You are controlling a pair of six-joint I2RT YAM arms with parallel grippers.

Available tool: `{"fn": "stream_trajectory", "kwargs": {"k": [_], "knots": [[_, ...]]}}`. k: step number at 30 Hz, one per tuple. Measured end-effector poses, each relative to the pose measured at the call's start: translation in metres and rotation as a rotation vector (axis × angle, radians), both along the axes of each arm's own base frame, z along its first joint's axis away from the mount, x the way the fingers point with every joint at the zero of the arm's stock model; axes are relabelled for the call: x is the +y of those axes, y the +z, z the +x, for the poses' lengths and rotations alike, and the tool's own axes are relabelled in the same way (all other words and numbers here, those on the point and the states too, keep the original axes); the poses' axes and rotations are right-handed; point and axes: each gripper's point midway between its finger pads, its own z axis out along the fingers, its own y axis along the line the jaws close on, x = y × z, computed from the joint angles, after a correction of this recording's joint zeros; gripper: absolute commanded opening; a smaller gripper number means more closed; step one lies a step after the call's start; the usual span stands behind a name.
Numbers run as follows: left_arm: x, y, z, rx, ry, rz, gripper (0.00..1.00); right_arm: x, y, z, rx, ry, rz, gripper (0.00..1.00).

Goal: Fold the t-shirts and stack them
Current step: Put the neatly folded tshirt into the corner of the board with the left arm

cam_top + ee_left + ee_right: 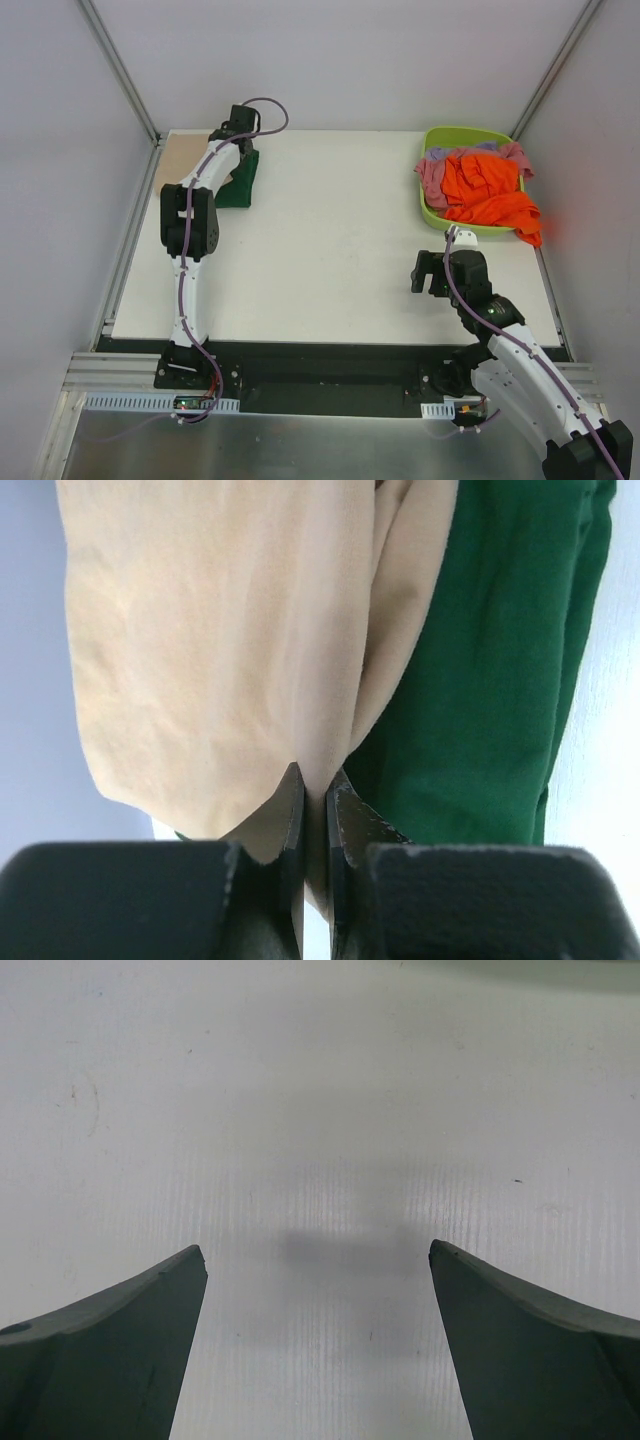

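A beige-tan t-shirt [182,157] lies at the table's far left corner, with a dark green t-shirt [241,180] beside it on its right. My left gripper [238,142] is over them. In the left wrist view it [315,790] is shut on a fold of the beige-tan shirt [220,630], with the dark green shirt [490,680] to the right. A bright orange shirt [487,192], a pink one [431,176] and a lilac one [447,153] are heaped in the lime-green basket [433,214]. My right gripper [425,272] is open and empty over bare table [318,1260].
The lime-green basket stands at the far right, and the orange shirt hangs over its near right rim. The white table [330,250] is walled by grey panels on the left, back and right. A black strip runs along its near edge.
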Motion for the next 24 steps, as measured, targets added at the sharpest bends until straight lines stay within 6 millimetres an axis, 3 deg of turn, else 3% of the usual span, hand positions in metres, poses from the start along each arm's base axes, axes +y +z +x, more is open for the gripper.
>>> {"fn": "stream_trajectory", "kwargs": {"k": [2,7,11,15,19,22,24], "knots": [[0.002,0.008,0.001,-0.016,0.020,0.007,0.00,0.000,0.000,0.000,0.000,0.000,0.000,0.96],[0.014,0.055,0.017,-0.140,0.089,0.046,0.00,0.000,0.000,0.000,0.000,0.000,0.000,0.96],[0.016,0.069,0.019,-0.173,0.100,0.050,0.00,0.000,0.000,0.000,0.000,-0.002,-0.001,0.96],[0.014,0.060,0.015,-0.152,0.094,0.053,0.00,-0.001,0.000,0.000,-0.002,-0.007,-0.004,0.96],[-0.001,0.038,0.004,-0.093,0.064,0.070,0.00,-0.002,0.000,0.001,-0.003,-0.012,-0.007,0.96],[-0.026,0.017,-0.006,-0.046,0.023,0.075,0.16,-0.002,0.000,0.001,-0.003,-0.013,-0.007,0.96],[-0.044,0.002,-0.010,-0.019,-0.003,0.075,0.18,-0.002,0.000,0.001,-0.003,-0.014,-0.006,0.96]]}}
